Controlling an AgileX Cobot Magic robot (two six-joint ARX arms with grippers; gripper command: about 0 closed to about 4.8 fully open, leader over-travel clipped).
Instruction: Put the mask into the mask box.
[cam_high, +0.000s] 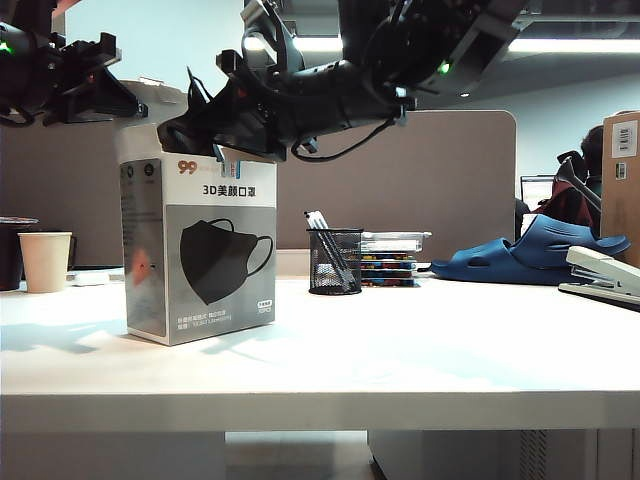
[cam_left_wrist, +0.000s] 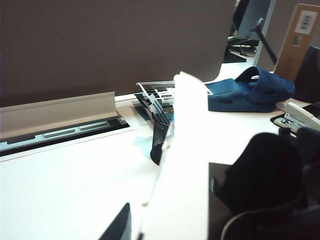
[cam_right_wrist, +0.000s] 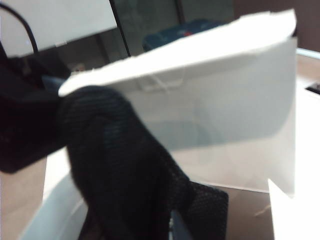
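White tabletop (cam_high: 420, 350) under office light, grey partition behind. Right gripper (cam_high: 205, 130) poised just over the open top of the mask box (cam_high: 200, 250); fingers lost in dark blur, so cannot tell whether apart or closed. Directly below, seen from the right wrist: the mask (cam_right_wrist: 125, 165), black mesh fabric, hanging limp down into the carton mouth, white flap (cam_right_wrist: 210, 95) raised beside it. Left gripper (cam_high: 125, 100) level at the carton's upper left corner, right by a raised flap; only one dark finger (cam_left_wrist: 117, 225) visible from its wrist, beside a white flap edge, grip impossible to judge. Carton upright near the table's left, printed mask picture facing front. Further out: paper cup (cam_high: 45, 260) at far left, mesh pen holder (cam_high: 335, 262) mid-table, blue slipper (cam_high: 530, 255), stapler (cam_high: 605, 275) and brown cardboard box (cam_high: 622, 180) to the right.
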